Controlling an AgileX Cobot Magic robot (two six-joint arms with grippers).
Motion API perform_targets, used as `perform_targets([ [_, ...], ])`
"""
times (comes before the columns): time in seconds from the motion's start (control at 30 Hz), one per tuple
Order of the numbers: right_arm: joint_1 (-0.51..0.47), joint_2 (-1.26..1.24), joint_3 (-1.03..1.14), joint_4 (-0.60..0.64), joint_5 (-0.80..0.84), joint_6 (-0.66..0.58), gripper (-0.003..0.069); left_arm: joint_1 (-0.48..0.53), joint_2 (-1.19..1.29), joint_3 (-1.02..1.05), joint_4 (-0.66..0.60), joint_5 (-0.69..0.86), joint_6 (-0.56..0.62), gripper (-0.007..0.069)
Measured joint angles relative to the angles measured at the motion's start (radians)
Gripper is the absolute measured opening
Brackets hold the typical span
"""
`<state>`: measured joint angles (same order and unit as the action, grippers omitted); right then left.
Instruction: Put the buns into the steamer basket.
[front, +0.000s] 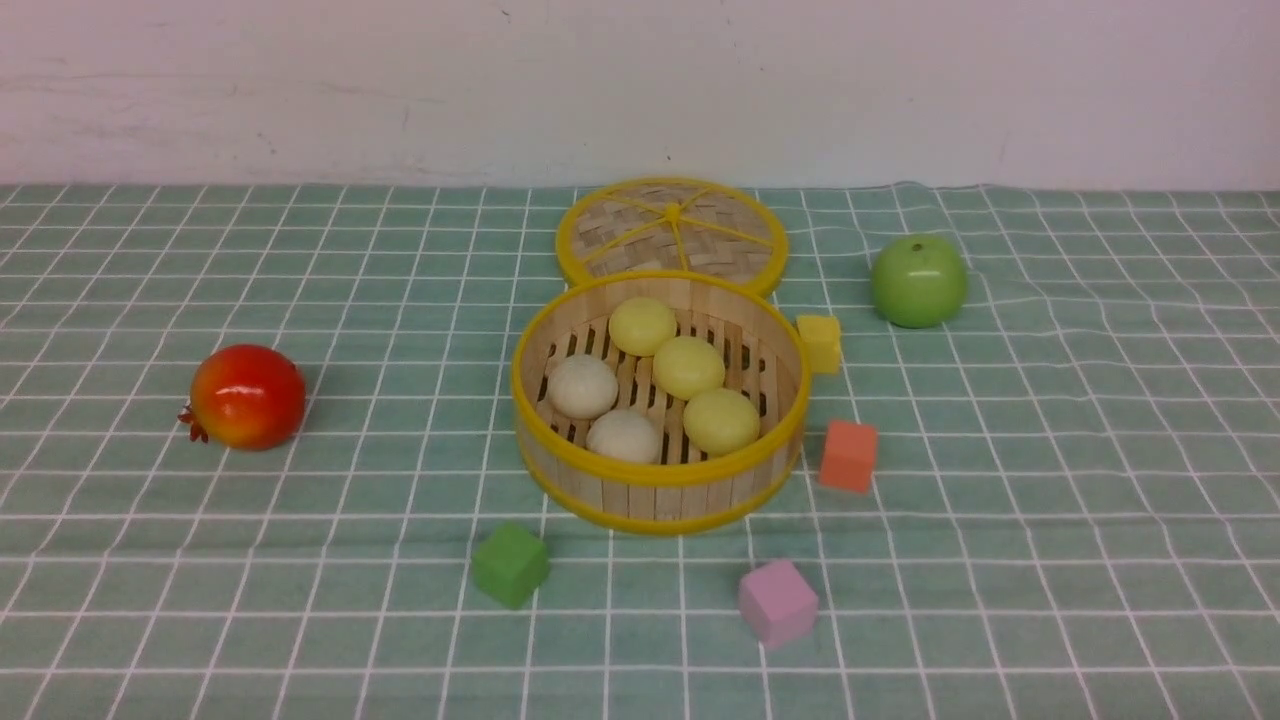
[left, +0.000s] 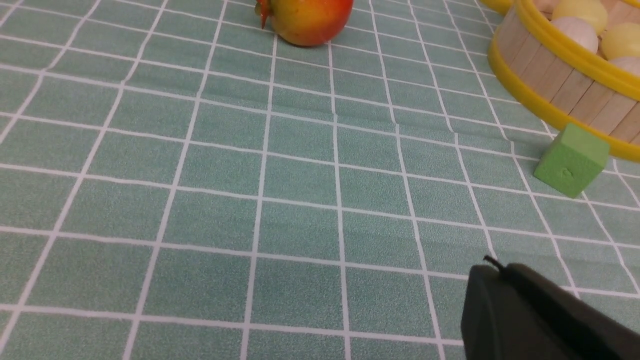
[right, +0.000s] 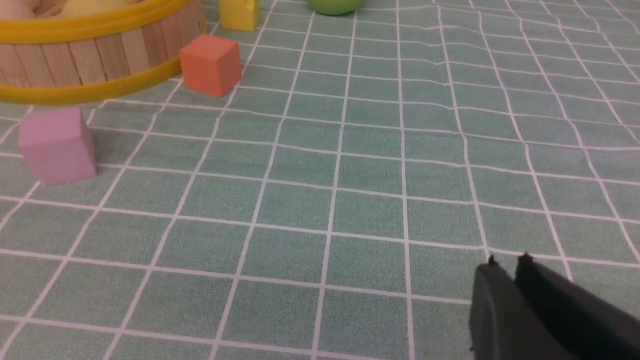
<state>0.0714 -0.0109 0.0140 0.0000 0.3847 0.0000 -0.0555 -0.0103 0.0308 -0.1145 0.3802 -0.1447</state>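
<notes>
The steamer basket (front: 660, 485) stands mid-table, round, light wood with yellow rims. Inside it lie five buns: three pale yellow ones (front: 688, 366) in a row and two off-white ones (front: 582, 386) beside them. The basket's edge also shows in the left wrist view (left: 555, 90) and the right wrist view (right: 95, 55). Neither arm shows in the front view. My left gripper (left: 500, 267) is shut and empty, low over bare cloth, well short of the basket. My right gripper (right: 507, 262) is shut and empty over bare cloth, away from the basket.
The flat woven lid (front: 672, 232) lies behind the basket. A green apple (front: 918, 281) is at the back right, a red pomegranate (front: 246, 396) at the left. Yellow (front: 820, 343), orange (front: 848, 455), pink (front: 777, 602) and green (front: 510, 564) cubes ring the basket.
</notes>
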Motion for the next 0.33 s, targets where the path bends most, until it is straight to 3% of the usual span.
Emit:
perform_targets([
  [0.33, 0.0, 0.0, 0.0, 0.0, 0.0, 0.0, 0.0074, 0.0, 0.0, 0.0, 0.0, 0.0, 0.0, -0.0014],
])
